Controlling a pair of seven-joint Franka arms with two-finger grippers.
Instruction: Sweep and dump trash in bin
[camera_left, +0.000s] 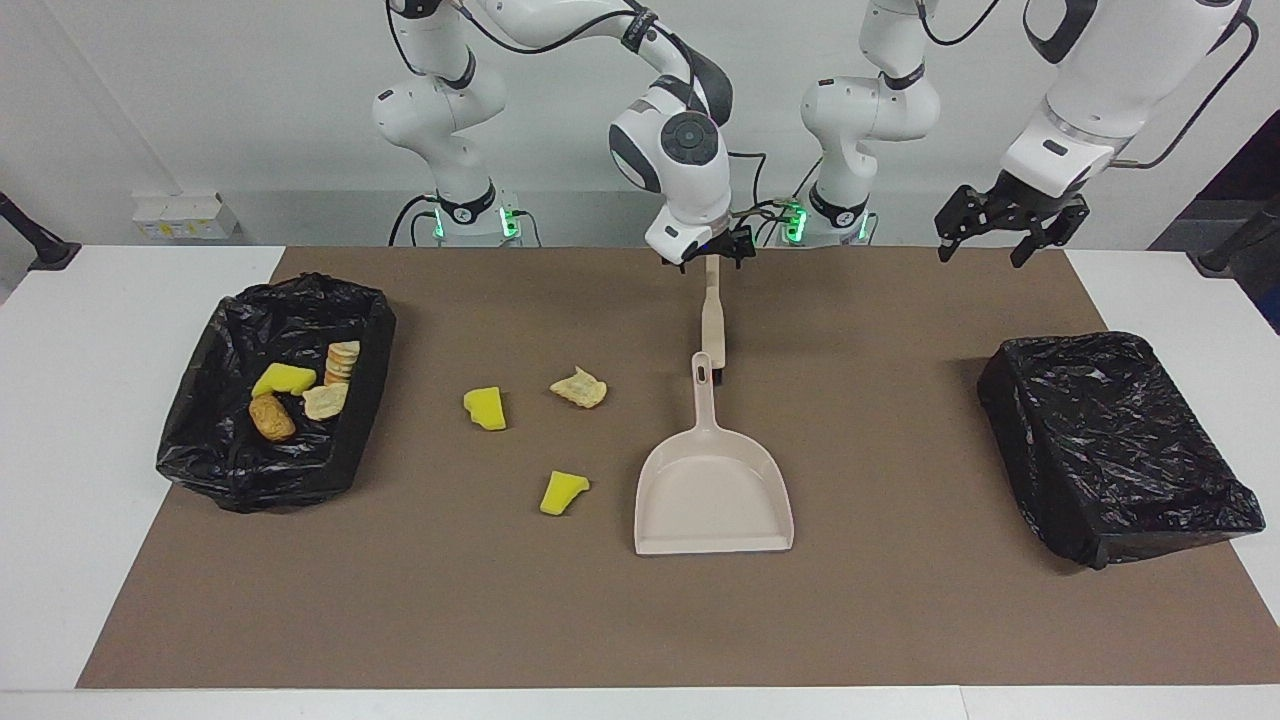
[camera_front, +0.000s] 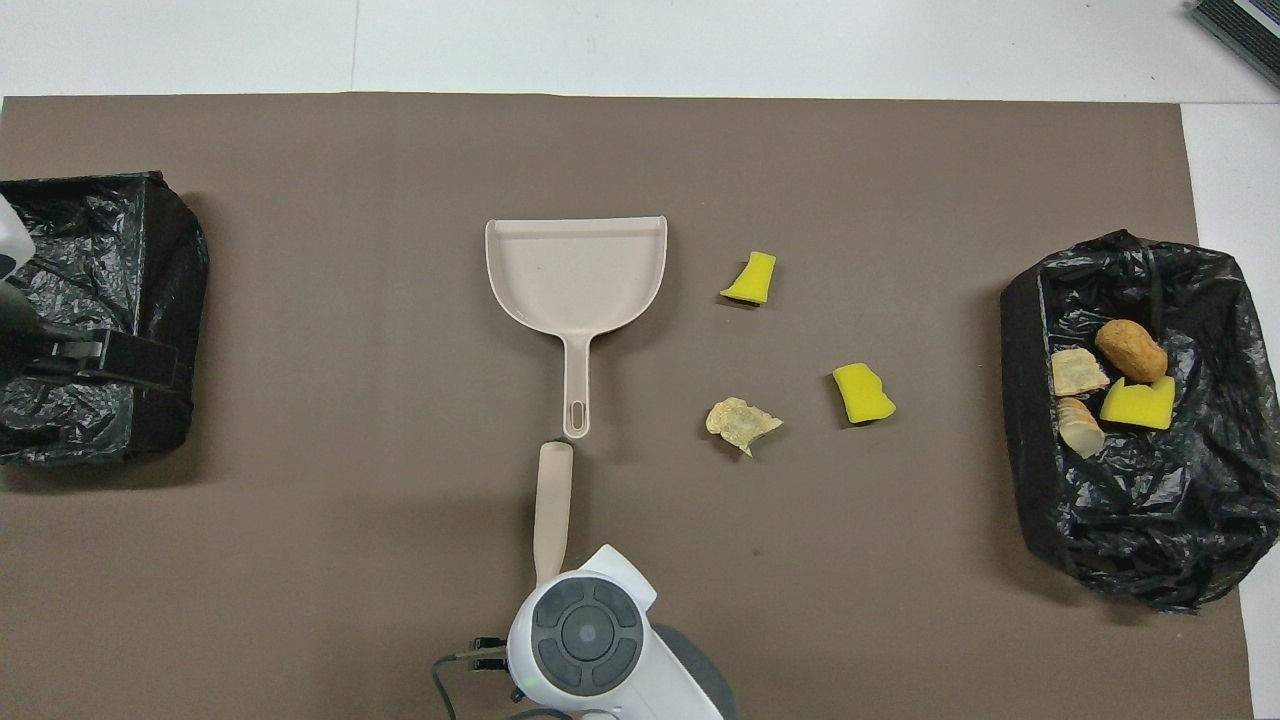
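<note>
Each view shows the right tool (camera_left: 712, 252) over the brush (camera_left: 712, 318), and the left tool (camera_left: 1008, 224), both released.

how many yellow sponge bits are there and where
3. One yellow wedge lies on the mat beside the dustpan; another lies nearer the bin; the third is inside it. The liner's folds could hide more.
</note>
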